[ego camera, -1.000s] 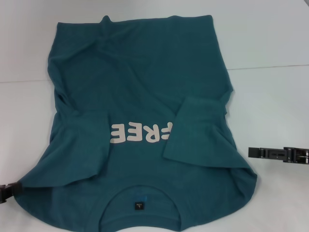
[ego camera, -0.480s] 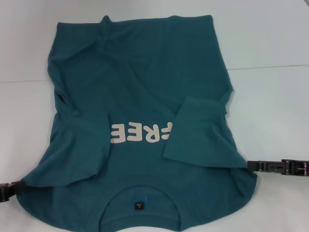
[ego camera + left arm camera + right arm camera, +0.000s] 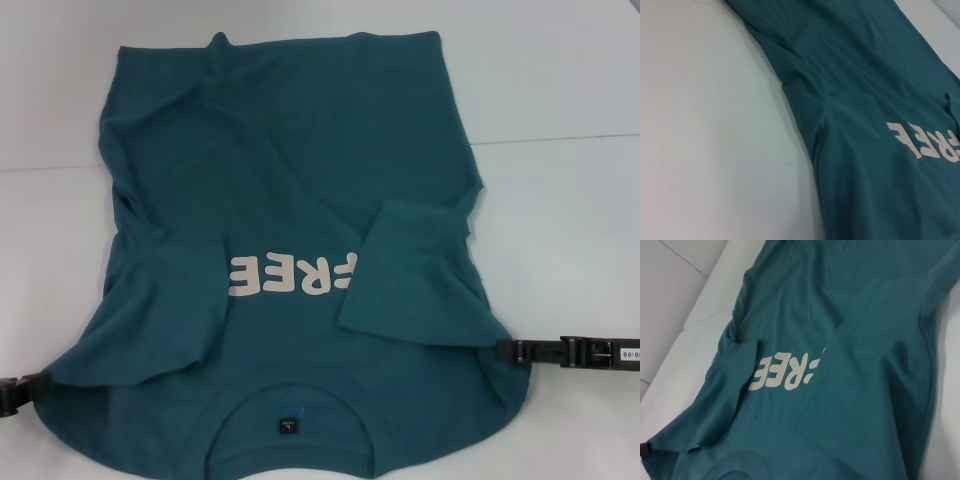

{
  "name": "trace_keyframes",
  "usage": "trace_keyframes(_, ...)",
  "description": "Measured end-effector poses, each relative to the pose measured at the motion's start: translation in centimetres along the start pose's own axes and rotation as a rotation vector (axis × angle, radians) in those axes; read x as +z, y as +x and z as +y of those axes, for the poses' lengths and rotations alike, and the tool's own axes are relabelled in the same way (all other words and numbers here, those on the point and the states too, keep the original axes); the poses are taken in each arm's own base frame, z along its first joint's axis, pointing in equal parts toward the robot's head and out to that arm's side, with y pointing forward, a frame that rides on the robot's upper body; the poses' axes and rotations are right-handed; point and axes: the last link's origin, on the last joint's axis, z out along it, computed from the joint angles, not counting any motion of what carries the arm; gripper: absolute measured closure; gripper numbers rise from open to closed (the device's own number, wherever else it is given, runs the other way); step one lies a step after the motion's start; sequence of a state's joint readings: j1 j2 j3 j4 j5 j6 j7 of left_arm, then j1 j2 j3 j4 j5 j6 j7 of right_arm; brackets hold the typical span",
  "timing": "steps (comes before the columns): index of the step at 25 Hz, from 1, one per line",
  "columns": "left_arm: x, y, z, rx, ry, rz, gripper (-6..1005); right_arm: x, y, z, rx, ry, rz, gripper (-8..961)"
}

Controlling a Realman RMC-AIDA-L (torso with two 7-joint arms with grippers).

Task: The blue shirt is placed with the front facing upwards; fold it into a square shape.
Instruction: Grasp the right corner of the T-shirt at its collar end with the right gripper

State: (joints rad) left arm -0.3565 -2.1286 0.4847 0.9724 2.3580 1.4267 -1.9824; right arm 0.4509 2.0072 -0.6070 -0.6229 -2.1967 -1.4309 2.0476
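Note:
The blue shirt [image 3: 290, 180] lies flat on the white table [image 3: 570, 220], front up, with its collar and dark neck label [image 3: 288, 424] nearest me. Both short sleeves are folded inward: one [image 3: 160, 300] on the left, the other [image 3: 410, 280] covering the end of the cream lettering [image 3: 285, 275]. My left gripper [image 3: 22, 390] sits low at the shirt's left shoulder edge. My right gripper [image 3: 515, 352] reaches in from the right and touches the right shoulder edge. The left wrist view shows the shirt [image 3: 865, 75] and its side edge. The right wrist view shows the shirt [image 3: 850, 305] and the lettering.
White tabletop surrounds the shirt, wide on the right and narrower on the left [image 3: 50, 220]. A thin seam line [image 3: 560, 138] crosses the table behind the shirt's middle. The shirt's hem [image 3: 320, 42] lies toward the far side.
My right gripper has slid left from beside the shirt to its right shoulder edge. My left gripper has stayed in place at the left shoulder. The shirt has not moved.

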Motion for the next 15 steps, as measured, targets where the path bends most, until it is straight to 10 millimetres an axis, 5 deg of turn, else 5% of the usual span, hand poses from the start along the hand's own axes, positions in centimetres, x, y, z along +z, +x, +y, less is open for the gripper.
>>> trace_keyframes(15,0.12,0.33,0.13,0.009,-0.004,0.0,1000,0.61,0.09,-0.19,0.009,0.016,0.012,576)
